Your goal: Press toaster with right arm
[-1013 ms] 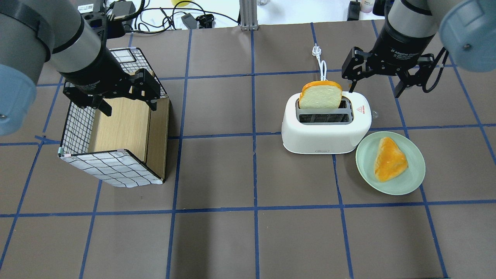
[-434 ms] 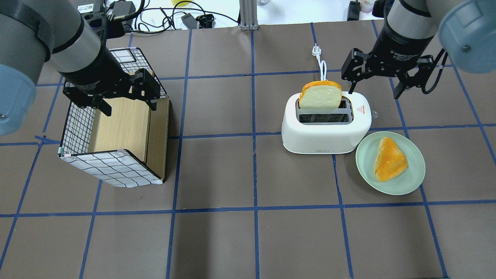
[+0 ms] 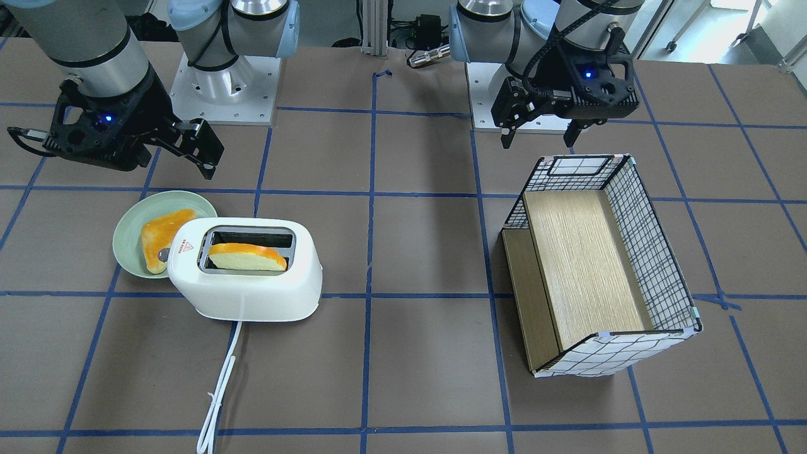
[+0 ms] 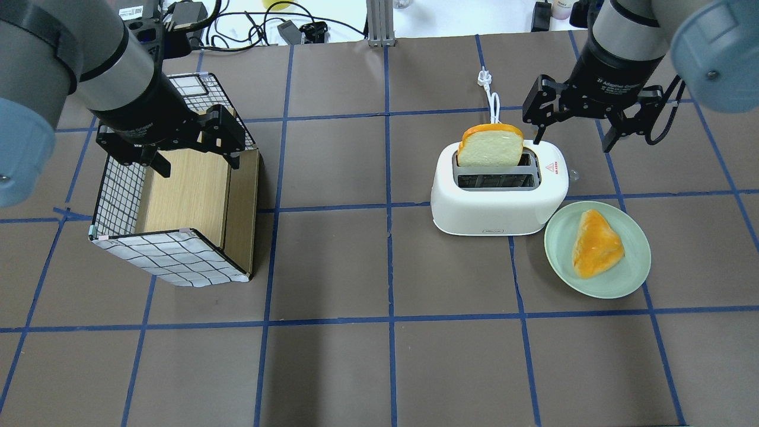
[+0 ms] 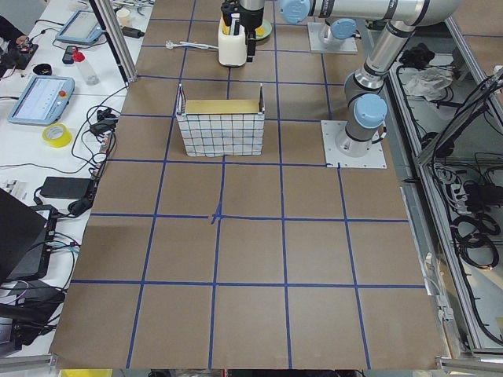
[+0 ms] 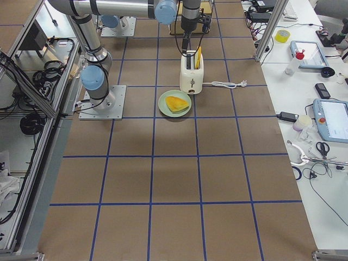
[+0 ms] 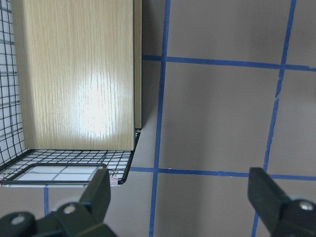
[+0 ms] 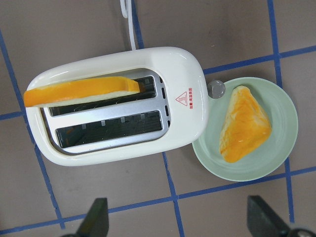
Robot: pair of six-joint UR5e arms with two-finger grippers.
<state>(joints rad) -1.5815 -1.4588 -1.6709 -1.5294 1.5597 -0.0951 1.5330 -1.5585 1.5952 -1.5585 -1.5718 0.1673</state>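
The white two-slot toaster (image 4: 498, 204) stands right of the table's middle. It also shows in the front view (image 3: 252, 296) and the right wrist view (image 8: 185, 131). A slice of toast (image 4: 491, 147) stands up out of its far slot. A small silver knob (image 8: 216, 89) sits on its right end, beside the red triangle sticker (image 4: 552, 168). My right gripper (image 4: 573, 133) hovers open and empty above the table, just beyond the toaster's knob end, touching nothing. Its fingertips (image 8: 96, 219) show at the bottom of the wrist view. My left gripper (image 4: 198, 165) hangs open over the basket.
A green plate (image 4: 628, 284) with an orange pastry (image 4: 596, 243) touches the toaster's right front corner. The toaster's white cord (image 4: 491, 98) runs toward the far edge. A wire basket with a wooden floor (image 4: 172, 255) stands at the left, under the left gripper (image 7: 181, 197).
My right gripper has not moved and stays open. The toaster, the toast and the left arm have not moved.
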